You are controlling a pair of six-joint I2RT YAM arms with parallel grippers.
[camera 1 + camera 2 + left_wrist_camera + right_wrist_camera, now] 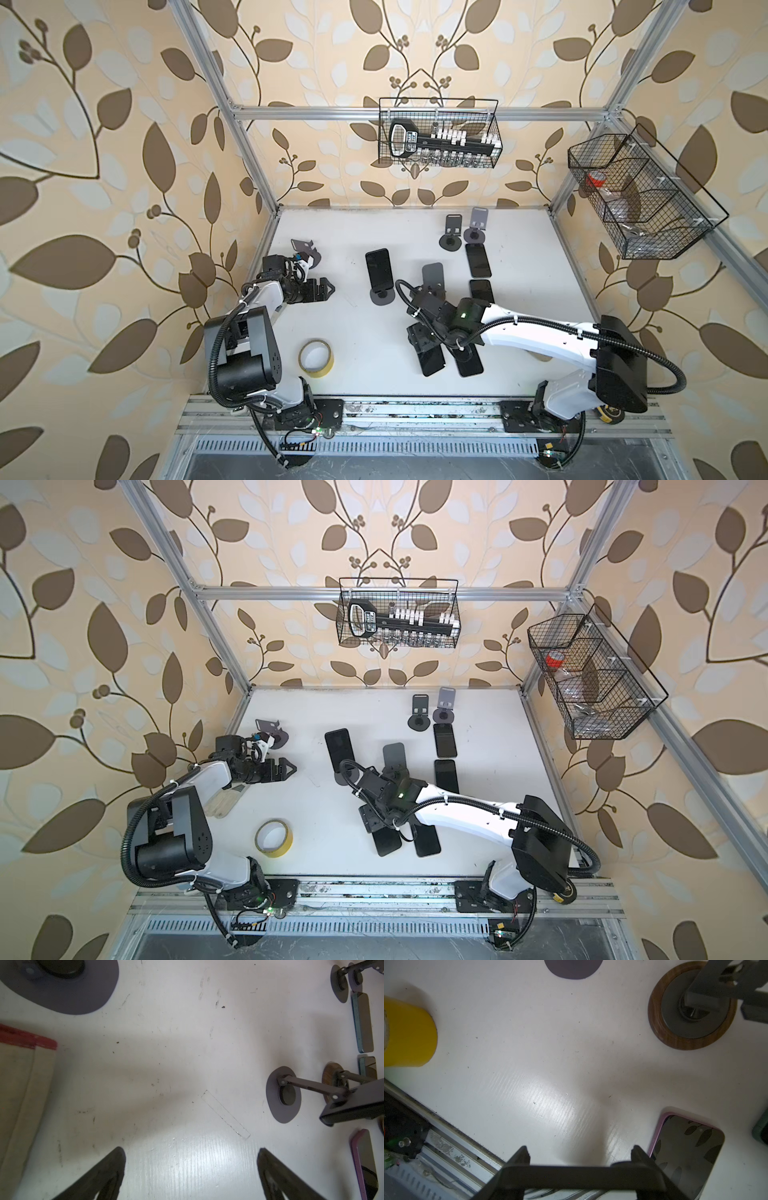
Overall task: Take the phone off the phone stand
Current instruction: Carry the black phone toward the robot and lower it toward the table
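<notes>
My right gripper (420,341) (581,1148) is shut across the width of a black phone (432,360) (581,1176), low over the table near its front. Just behind it a phone stand (432,274) with a wood-ringed base (691,1007) stands empty. Another dark phone (379,268) leans on a second stand (382,296) (283,1095) at the table's middle. My left gripper (330,289) (191,1149) is open and empty over bare table at the left, well apart from both stands.
A pink-edged phone (469,361) (685,1153) lies flat beside the held one. Two more phones (478,259) (482,291) lie at the right. Two empty stands (451,237) stand at the back, another (305,253) at the left. A yellow tape roll (316,357) sits front left.
</notes>
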